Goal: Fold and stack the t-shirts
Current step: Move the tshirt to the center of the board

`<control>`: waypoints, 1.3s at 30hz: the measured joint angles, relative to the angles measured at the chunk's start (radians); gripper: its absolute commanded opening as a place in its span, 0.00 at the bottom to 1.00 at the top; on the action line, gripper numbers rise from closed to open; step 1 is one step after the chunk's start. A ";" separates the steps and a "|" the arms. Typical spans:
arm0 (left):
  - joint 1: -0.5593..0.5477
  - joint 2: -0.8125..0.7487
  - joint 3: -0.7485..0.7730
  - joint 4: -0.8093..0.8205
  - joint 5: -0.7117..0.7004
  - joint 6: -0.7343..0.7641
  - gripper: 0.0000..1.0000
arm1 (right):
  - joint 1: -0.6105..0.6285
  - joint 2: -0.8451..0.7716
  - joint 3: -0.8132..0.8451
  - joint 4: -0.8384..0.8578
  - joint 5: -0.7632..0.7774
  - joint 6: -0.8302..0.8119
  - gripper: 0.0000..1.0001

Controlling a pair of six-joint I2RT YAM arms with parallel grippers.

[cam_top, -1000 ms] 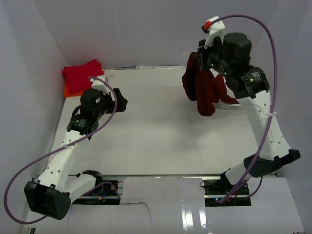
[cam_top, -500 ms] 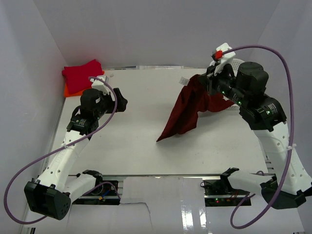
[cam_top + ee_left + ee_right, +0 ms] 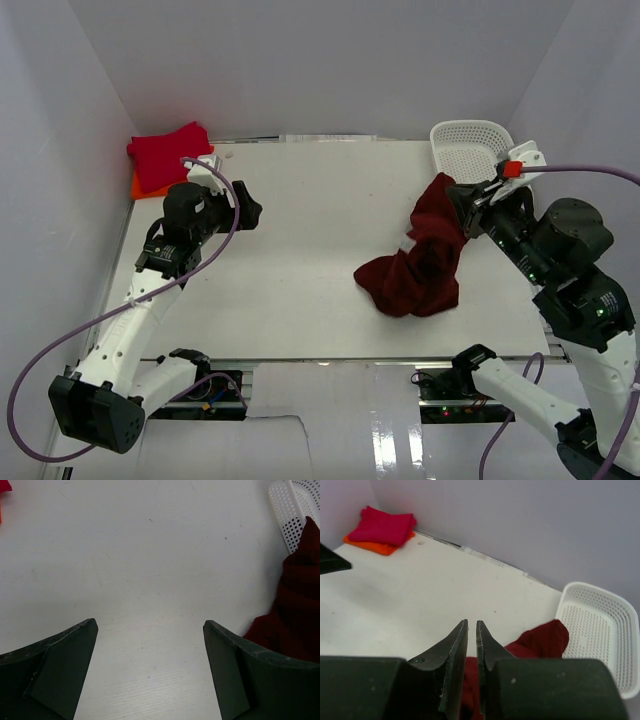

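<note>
A dark maroon t-shirt lies crumpled on the right half of the table, one end lying below my right gripper. In the right wrist view the right gripper has its jaws a narrow slit apart, with the maroon t-shirt just beneath and behind them. A bright red t-shirt lies folded on an orange t-shirt in the far left corner. My left gripper hovers open over bare table at the left, holding nothing. The left wrist view has the left gripper wide open and the maroon t-shirt at its right edge.
A white mesh basket stands at the far right, just behind the maroon shirt, seen too in the right wrist view as the basket. Grey walls close in the table on three sides. The arm bases sit at the near edge.
My right arm swung toward the near right, bringing the hanging maroon shirt from in front of the basket onto the table in a heap. Its jaws have parted slightly. The left arm stayed still.
</note>
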 measured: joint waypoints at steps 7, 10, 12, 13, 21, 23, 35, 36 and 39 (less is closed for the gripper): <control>0.000 -0.022 0.000 0.000 0.008 -0.004 0.98 | 0.000 -0.132 -0.222 -0.002 0.254 0.032 0.53; 0.000 -0.028 0.000 0.000 0.012 -0.007 0.98 | 0.000 -0.206 -0.253 -0.004 0.298 0.056 0.83; 0.000 -0.028 0.000 0.000 0.014 -0.008 0.98 | 0.000 -0.238 -0.247 -0.006 0.304 0.058 0.86; 0.000 -0.028 0.000 0.000 0.016 -0.009 0.98 | 0.000 -0.240 -0.241 -0.008 0.300 0.058 0.88; 0.000 -0.027 0.000 0.000 0.030 -0.015 0.97 | 0.000 0.064 -0.318 -0.108 0.198 0.111 0.86; 0.000 -0.027 0.000 0.000 0.031 -0.017 0.98 | 0.000 0.138 -0.370 -0.129 0.165 0.125 0.84; 0.000 -0.023 0.001 -0.007 -0.022 -0.014 0.98 | 0.000 0.306 -0.405 -0.117 -0.079 0.158 0.67; 0.000 -0.017 0.006 -0.018 -0.040 -0.016 0.98 | 0.003 0.319 -0.412 -0.110 -0.098 0.159 0.68; 0.003 0.011 0.018 -0.029 -0.076 -0.017 0.98 | 0.013 0.346 -0.431 -0.090 -0.126 0.158 0.69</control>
